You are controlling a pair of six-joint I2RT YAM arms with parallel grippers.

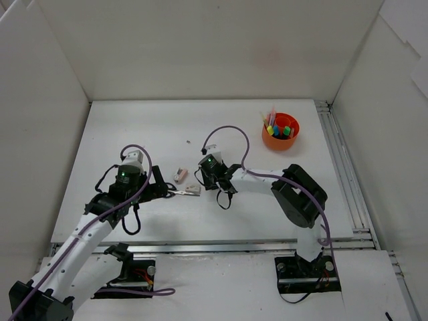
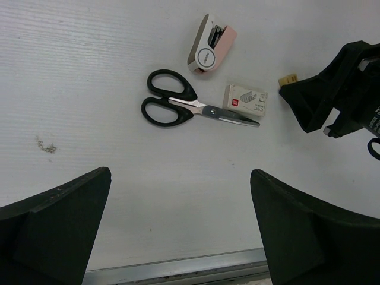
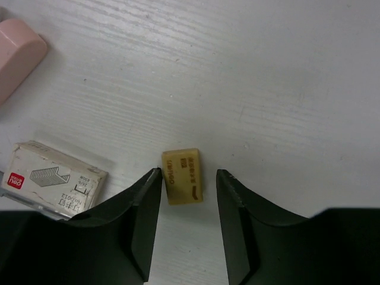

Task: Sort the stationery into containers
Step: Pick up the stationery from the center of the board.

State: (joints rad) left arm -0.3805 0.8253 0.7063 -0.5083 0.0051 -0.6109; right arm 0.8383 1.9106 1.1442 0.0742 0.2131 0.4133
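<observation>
Left gripper (image 2: 181, 184) – jaws spread fully, angled downward; left arm (image 1: 87, 231) extended forward. Right gripper (image 3: 189, 178) – jaws narrowly apart, pointing down; right arm (image 1: 261, 182) folded leftward at elbow.

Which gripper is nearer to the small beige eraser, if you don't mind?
Right. The right gripper straddles the beige eraser, with a finger on either side. The left gripper hangs open short of the scissors, and the eraser lies farther off beyond them.

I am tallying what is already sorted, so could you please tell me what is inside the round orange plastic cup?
Inside the round orange plastic cup stand highlighters with yellow, green and blue ends and thin pens. Their lower parts and the cup's bottom are hidden.
</observation>
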